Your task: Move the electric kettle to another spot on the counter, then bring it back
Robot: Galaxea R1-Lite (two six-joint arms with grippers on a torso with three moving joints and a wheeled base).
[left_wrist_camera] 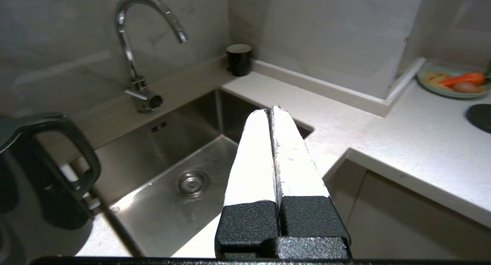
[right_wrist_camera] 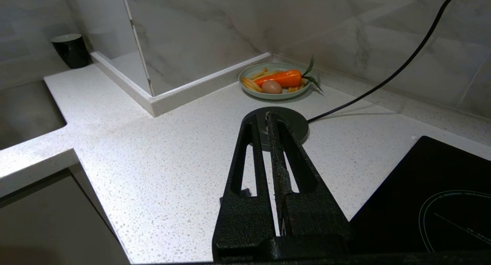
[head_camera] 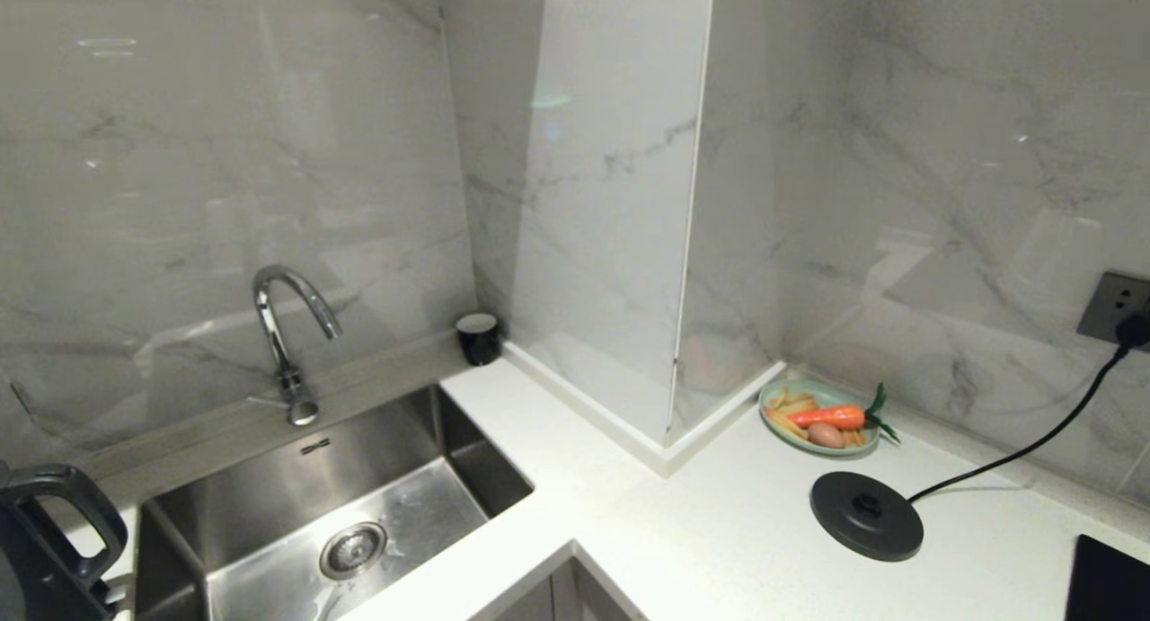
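Left hand (left_wrist_camera: 270, 111), fingers together, hangs over the sink (left_wrist_camera: 161, 203); electric kettle (left_wrist_camera: 42, 173) beside it.

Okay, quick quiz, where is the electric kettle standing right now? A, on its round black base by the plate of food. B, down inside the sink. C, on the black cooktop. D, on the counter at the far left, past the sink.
D: the electric kettle stands at the far left beyond the sink, and the round base near the plate is bare.

White speckled counter (right_wrist_camera: 161, 150), black base disc (head_camera: 866, 516), orange carrot (head_camera: 828, 415), seemingly pale-green plate (head_camera: 774, 394).
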